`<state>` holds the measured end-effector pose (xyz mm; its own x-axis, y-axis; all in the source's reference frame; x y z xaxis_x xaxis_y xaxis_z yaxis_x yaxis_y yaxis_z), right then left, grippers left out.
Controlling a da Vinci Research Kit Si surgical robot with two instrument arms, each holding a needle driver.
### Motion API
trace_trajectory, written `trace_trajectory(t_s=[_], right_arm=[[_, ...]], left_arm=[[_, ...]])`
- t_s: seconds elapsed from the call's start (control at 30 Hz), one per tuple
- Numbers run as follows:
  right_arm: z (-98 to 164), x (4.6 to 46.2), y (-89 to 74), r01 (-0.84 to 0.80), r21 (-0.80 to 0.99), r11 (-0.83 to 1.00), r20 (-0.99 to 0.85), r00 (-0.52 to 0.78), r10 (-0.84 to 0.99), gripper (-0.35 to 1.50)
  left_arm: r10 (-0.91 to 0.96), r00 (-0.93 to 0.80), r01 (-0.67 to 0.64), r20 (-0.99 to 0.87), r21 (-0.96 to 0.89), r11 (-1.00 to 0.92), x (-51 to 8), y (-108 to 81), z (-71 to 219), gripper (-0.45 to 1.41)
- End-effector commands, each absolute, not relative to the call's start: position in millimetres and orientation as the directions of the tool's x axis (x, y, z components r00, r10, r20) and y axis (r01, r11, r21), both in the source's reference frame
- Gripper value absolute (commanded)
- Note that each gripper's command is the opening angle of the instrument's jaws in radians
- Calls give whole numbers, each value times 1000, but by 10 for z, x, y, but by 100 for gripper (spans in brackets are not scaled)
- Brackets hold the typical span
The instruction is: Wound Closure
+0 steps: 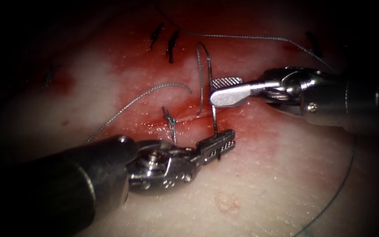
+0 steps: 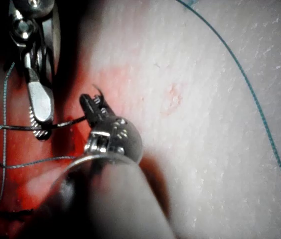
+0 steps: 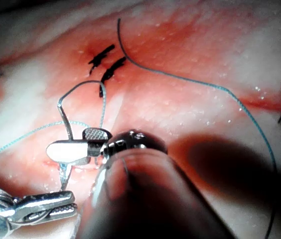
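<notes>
Left tool (image 1: 218,145) we saw clamped on the needle's (image 1: 214,119) lower end, its shaft rising to the right tool (image 1: 224,90), whose jaws stood parted around it.

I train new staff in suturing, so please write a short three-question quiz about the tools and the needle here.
1. True or false: the left tool is shut on the needle.
2. The right tool has its jaws: A) shut, empty; B) open at the needle; C) shut on the needle.
3. Fill in: in the endoscope view, the knotted stitch on the cut lies to the needle's ____.
Key: 1 true; 2 B; 3 left.
</notes>
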<state>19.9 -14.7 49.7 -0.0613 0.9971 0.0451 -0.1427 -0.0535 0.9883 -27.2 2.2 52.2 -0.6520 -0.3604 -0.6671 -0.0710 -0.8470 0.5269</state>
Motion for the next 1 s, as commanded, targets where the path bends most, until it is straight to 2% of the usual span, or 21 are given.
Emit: trace_trajectory(t_s=[0.03, 0.23, 0.3, 0.33, 0.37, 0.4, 0.43, 0.47, 0.5, 0.53, 0.57, 0.6, 0.83, 0.87, 0.93, 0.97, 1.0], right_arm=[[501, 211, -148, -139, 989, -55, 47, -61, 997, 140], [501, 215, -148, -136, 989, -55, 48, -53, 997, 136], [501, 216, -148, -134, 989, -55, 49, -46, 998, 130], [500, 216, -149, -128, 990, -54, 49, -39, 998, 114], [500, 216, -149, -128, 990, -54, 49, -39, 998, 114], [501, 216, -149, -120, 991, -58, 55, -30, 998, 89], [501, 217, -149, -117, 991, -58, 55, -26, 998, 79], [501, 217, -149, -117, 991, -58, 55, -26, 998, 79], [501, 217, -148, -133, 990, -53, 50, -27, 998, 46], [501, 218, -148, -143, 989, -48, 46, -19, 999, 36], [502, 218, -148, -154, 987, -43, 41, -14, 999, 7], [502, 218, -148, -172, 984, -39, 37, -12, 999, -35], [501, 217, -137, -186, 982, -12, 1, -61, 998, -35], [501, 217, -136, -180, 984, -13, 1, -67, 998, -28], [500, 218, -136, -184, 983, 3, -16, -68, 998, 66], [500, 220, -136, -187, 982, 21, -34, -66, 997, 105], [500, 221, -135, -187, 982, 32, -46, -68, 997, 128]], left_arm=[[-360, -652, -68, -667, 525, -849, -278, 22, 529, -45], [-360, -653, -63, -666, 522, -851, -277, 22, 529, -45], [-360, -654, -61, -665, 521, -852, -277, 22, 529, -45], [-360, -654, -61, -665, 521, -852, -278, 22, 529, -45], [-360, -654, -61, -665, 521, -852, -278, 22, 529, -45], [-360, -655, -61, -665, 521, -852, -278, 22, 529, -45], [-359, -655, -59, -664, 519, -853, -278, 22, 529, -45], [-359, -655, -59, -664, 519, -853, -278, 22, 529, -45], [-360, -653, -59, -666, 519, -853, -278, 22, 528, -45], [-360, -654, -59, -666, 519, -853, -278, 22, 528, -45], [-361, -651, -58, -667, 519, -853, -278, 21, 528, -45], [-361, -651, -58, -667, 519, -853, -278, 21, 528, -45], [-366, -652, -53, -664, 521, -852, -281, 19, 527, -45], [-366, -651, -53, -665, 521, -852, -283, 19, 526, -45], [-367, -650, -51, -665, 520, -853, -284, 18, 526, -45], [-366, -651, -51, -665, 519, -853, -285, 18, 526, -45], [-366, -651, -51, -665, 519, -853, -285, 18, 526, -45]])
